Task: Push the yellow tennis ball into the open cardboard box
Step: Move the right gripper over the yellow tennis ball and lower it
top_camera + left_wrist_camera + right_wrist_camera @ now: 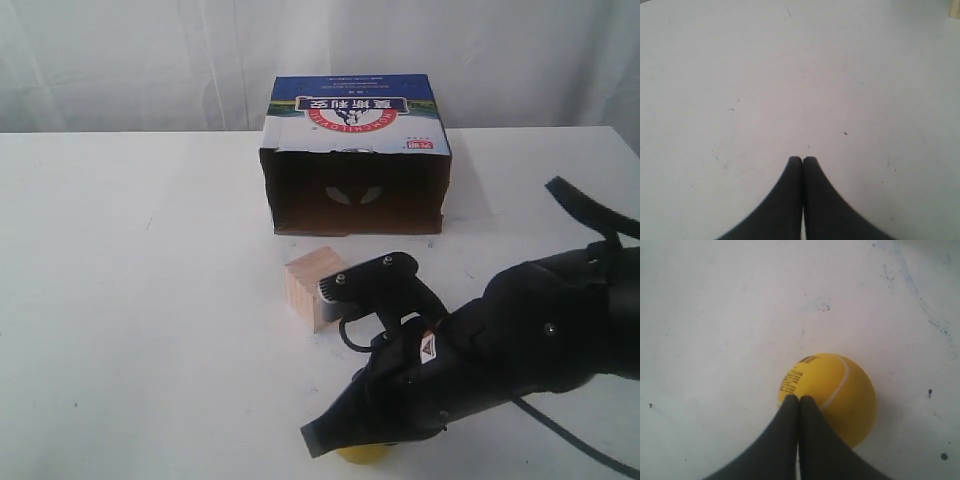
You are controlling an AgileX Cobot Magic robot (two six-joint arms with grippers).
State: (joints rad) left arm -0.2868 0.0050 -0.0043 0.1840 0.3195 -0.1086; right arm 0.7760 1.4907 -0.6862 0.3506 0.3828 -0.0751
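A wide white surface (pixel 150 300) fills most of the exterior view, matte and lightly scuffed, with small dark specks and faint bluish smears showing in the wrist views. Behind it hangs a pale, softly folded curtain (pixel 130 60) that closes off the room.

Toward the back of the surface sits the large brown open cardboard box (pixel 355 165), its blue, white and red printed top bearing upside-down lettering and its dark interior facing the camera. Just in front of it, a little to the left, a pale wooden cube (pixel 308 288) rests on the surface; a corner of it also shows at the edge of the left wrist view.

The black right arm (pixel 520 340) reaches in from the right and slants down toward the near edge. Its right end effector (pixel 799 399) is clenched, the two dark fingers pressed together with nothing between them, their tips lying against the small yellow tennis ball (pixel 832 395), which carries a white curved seam and dark printed text. In the exterior view only a yellow sliver of the ball shows beneath the arm at the near edge, well apart from the box, with the cube between them.

The left end effector (pixel 803 160) is likewise clenched on nothing, over bare surface.
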